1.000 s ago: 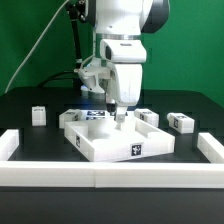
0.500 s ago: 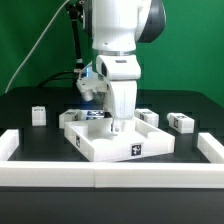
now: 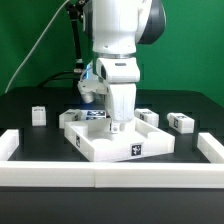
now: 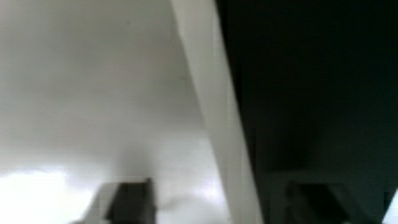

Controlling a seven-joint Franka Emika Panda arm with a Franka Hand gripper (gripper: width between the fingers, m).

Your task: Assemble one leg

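The white square panel (image 3: pixel 110 148) lies at the table's middle. Several small white tagged legs are around it: one at the exterior view's left (image 3: pixel 37 115), one at its right (image 3: pixel 181 122), and three behind the panel (image 3: pixel 68 118) (image 3: pixel 147 117). My gripper (image 3: pixel 118 128) points straight down and is low over the panel's far part, holding no leg. In the wrist view the gripper (image 4: pixel 231 195) is open. Its two dark fingers (image 4: pixel 128 202) stand wide apart astride the panel's edge, with white panel (image 4: pixel 89 100) on one side and black table on the other.
A low white wall (image 3: pixel 100 178) runs along the table's front, with end blocks at the exterior view's left (image 3: pixel 10 143) and right (image 3: pixel 210 148). The arm's body hides what lies directly behind the panel.
Since a second ago the wrist has turned and the gripper has shifted slightly over the panel. In the last half second it has hardly moved.
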